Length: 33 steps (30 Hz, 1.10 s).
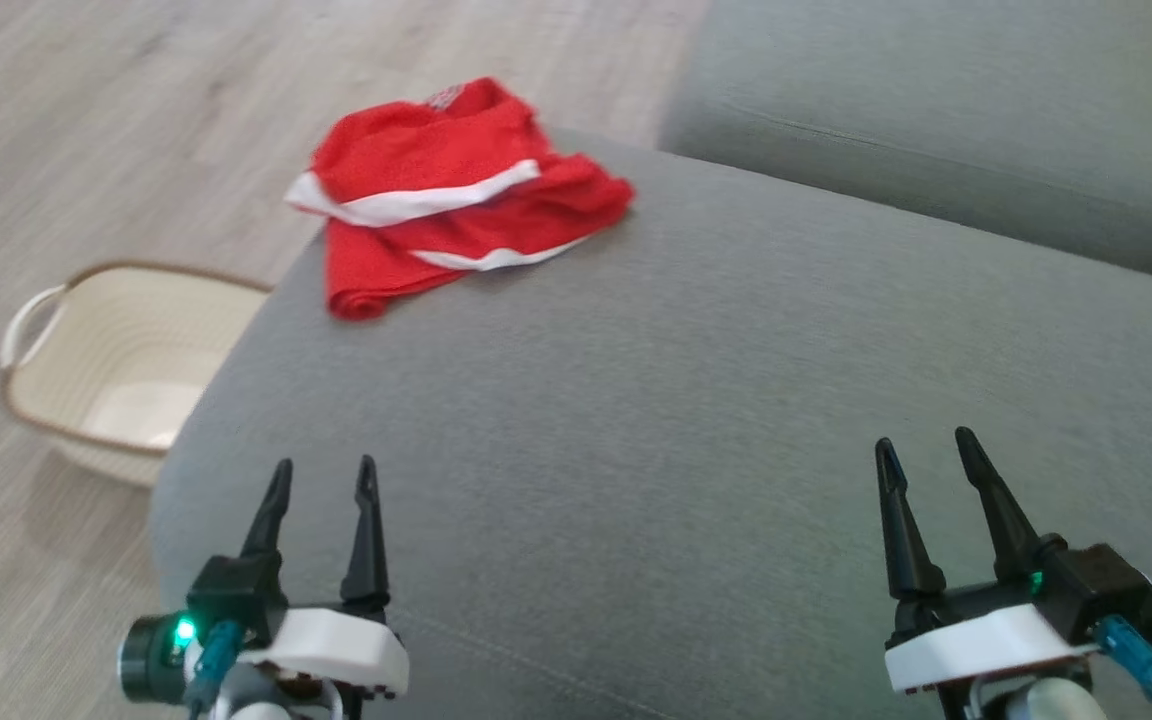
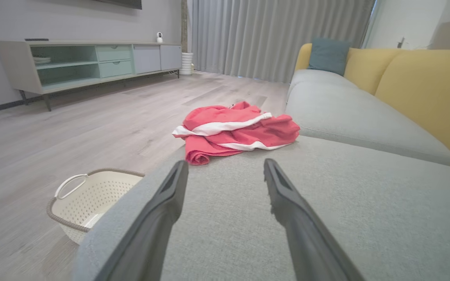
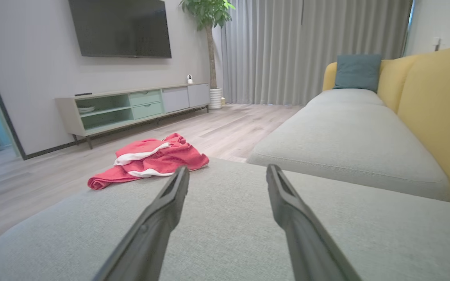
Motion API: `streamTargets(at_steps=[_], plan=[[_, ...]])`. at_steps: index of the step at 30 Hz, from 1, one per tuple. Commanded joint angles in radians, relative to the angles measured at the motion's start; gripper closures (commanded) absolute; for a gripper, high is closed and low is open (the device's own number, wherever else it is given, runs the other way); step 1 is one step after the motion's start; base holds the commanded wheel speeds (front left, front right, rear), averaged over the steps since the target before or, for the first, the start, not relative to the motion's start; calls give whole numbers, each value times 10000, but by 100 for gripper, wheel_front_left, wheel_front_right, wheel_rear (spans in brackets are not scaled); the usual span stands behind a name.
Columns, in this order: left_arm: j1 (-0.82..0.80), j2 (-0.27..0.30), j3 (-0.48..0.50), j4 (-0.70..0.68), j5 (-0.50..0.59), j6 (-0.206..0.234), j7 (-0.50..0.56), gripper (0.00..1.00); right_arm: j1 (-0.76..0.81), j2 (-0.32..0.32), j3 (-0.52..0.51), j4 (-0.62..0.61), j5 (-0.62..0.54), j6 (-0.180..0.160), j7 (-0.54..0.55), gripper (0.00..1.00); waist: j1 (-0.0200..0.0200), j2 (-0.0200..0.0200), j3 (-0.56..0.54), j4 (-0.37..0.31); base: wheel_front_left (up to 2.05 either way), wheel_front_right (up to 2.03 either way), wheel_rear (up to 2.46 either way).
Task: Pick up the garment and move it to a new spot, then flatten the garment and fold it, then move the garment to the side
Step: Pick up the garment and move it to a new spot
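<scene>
The red garment [image 1: 456,195] lies bunched on the sofa's [image 1: 736,400] far corner. My left gripper [image 1: 325,463] and right gripper [image 1: 924,440] are wide and empty.

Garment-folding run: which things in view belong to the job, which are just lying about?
Job: red garment with white stripes, grey sofa seat under it, left gripper and right gripper, both open and empty.
Lying about: cream basket on the floor, teal cushion, TV cabinet, television, potted plant.
</scene>
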Motion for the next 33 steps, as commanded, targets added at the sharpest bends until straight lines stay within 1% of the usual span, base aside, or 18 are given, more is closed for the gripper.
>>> streamTargets(at_steps=[1, 5, 11, 15, 20, 23, 26, 29, 30, 32, 33], plan=[[-358, 12, 350, -360, 107, -37, -124, 0, -370, -95, 220, -371, 59, -7, -109, 0, 0, -1, 32, 422, 0, 0, 0], [-364, 12, 453, -403, 147, -85, -124, 0, -442, -95, 249, -349, 61, -7, -109, 0, 0, -1, 103, 888, 0, 0, 0], [-294, 11, 643, -494, 144, -63, -124, 0, -526, -95, 321, -366, -25, -7, -109, 0, 0, -1, 265, 1032, 0, 0, 0], [-363, 93, 1018, -633, 154, 12, -124, 0, -634, -95, 372, -418, -130, -7, -109, 0, 0, -1, 479, 850, 0, 0, 0], [-1186, 641, 1664, -984, 265, -42, -124, 0, -981, -95, 300, -524, -453, -7, -109, 0, 0, -1, 1133, 371, 0, 0, 0], [-2198, 1135, 1819, -1068, 319, -448, -124, 0, -1299, -95, 236, -631, -838, -7, -109, 0, 0, -1, 1719, 49, 0, 0, 0], [-3421, 1664, 1917, -763, 402, -844, -124, 0, -1695, -95, 254, -749, -1155, -7, -109, 0, 0, -1, 2438, -315, 0, 0, 0], [-4766, 2025, 1924, -163, 387, -1212, -124, 0, -2092, -95, 282, -838, -1407, -7, -109, 0, 0, -1, 3120, -643, 0, 0, 0], [-4766, 2025, 1924, -163, 387, -1212, -124, 0, -2092, -95, 282, -838, -1407, -7, -109, 0, 0, -1, 3120, -643, 0, 0, 0], [-5593, 2281, 1873, 502, 431, -1436, -106, 0, -2341, -95, 326, -867, -1548, -7, -109, 0, 0, -1, 3510, -875, 0, 0, 0], [-6373, 2532, 1822, 1270, 460, -1649, 34, 0, -2547, -95, 384, -889, -1633, -7, -109, 0, 0, -1, 3844, -1120, 0, 0, 0]])
